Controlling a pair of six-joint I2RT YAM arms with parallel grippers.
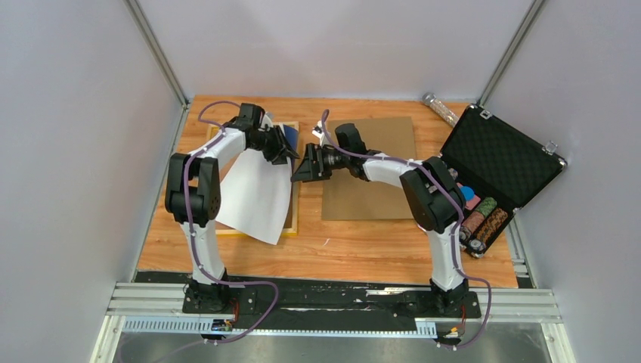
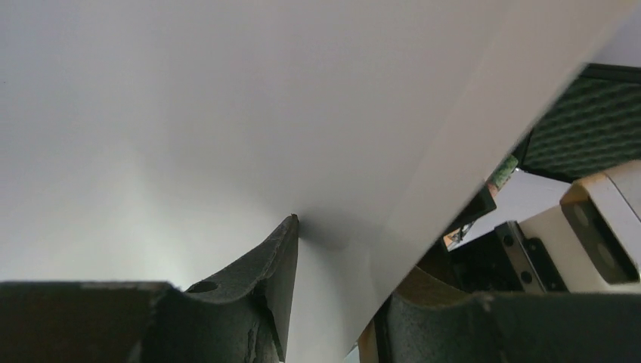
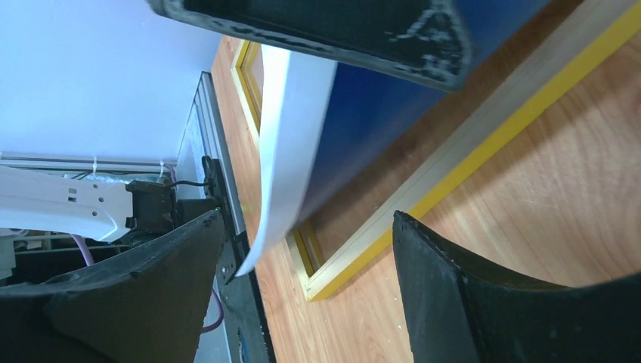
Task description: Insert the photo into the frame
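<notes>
The photo (image 1: pixel 257 193) lies white back up, slanted across the yellow frame (image 1: pixel 295 208) on the left of the table. Its far right corner is lifted and shows the blue face (image 1: pixel 289 136). My left gripper (image 1: pixel 286 151) straddles that corner. In the left wrist view the white sheet (image 2: pixel 227 113) fills the picture; one fingertip (image 2: pixel 291 224) touches it, and the jaws stand apart around its edge. My right gripper (image 1: pixel 304 168) hovers open just right of the photo. In the right wrist view it (image 3: pixel 308 214) holds nothing, above the frame's corner (image 3: pixel 423 200) and the curled photo (image 3: pixel 291 136).
A brown backing board (image 1: pixel 369 170) lies flat in the middle of the table. An open black foam-lined case (image 1: pixel 503 159) with stacked chips (image 1: pixel 484 215) stands at the right edge. A clear tube (image 1: pixel 440 108) lies at the back right. Grey walls close in on three sides.
</notes>
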